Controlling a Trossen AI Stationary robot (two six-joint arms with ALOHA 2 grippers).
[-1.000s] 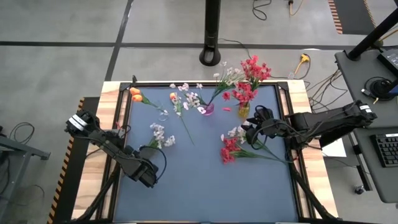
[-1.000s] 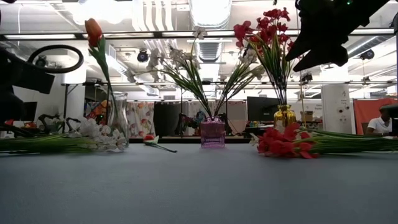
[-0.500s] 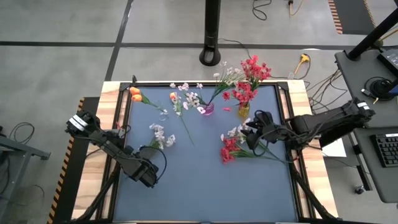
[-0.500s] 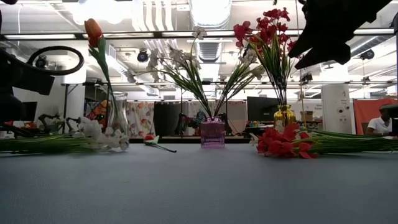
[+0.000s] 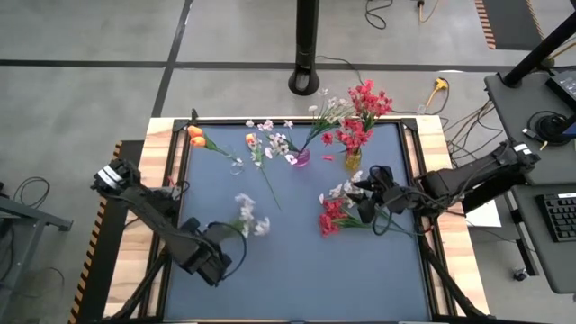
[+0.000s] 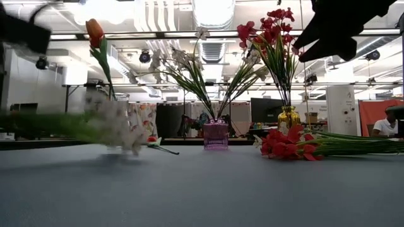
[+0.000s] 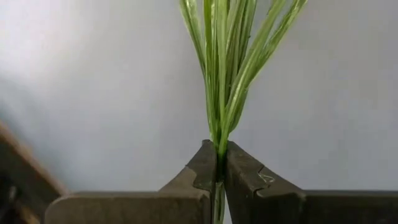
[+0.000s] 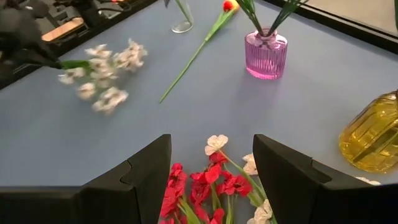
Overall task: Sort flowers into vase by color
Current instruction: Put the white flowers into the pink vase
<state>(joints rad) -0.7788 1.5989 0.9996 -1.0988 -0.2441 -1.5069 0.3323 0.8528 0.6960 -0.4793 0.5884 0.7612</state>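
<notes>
A white-blossomed spray [image 5: 249, 216] hangs above the blue table [image 5: 297, 270] at the near left, blurred in the low view [image 6: 113, 123]. My left gripper [image 5: 220, 239] is shut on its green stems [image 7: 222, 68]. My right gripper [image 8: 211, 180] stands open above a pile of red and white flowers [image 5: 335, 214] lying on the table at the right. At the far side stand a clear vase [image 5: 236, 166] with an orange bud, a pink vase [image 5: 299, 158] with white sprays and a yellow vase [image 5: 352, 161] with red flowers. My left gripper pinches the bundle of thin green stems [image 7: 219, 149] between its two fingers, well away from the blossoms. The fingers slant steeply down and lie across the stems. The spray is lifted clear of the table and reaches out roughly level, blossoms away from the gripper.
A loose orange-budded stem [image 5: 263, 171] lies on the table between the clear and pink vases. Wooden borders [image 5: 144, 225] frame the table. Bare blue surface lies along the near half [image 5: 306, 288].
My left gripper has risen and shifted toward the table's right and near side with the white spray. The spray lay on the table before and now hangs clear of it. My right gripper has drifted toward the near edge over the red flowers.
</notes>
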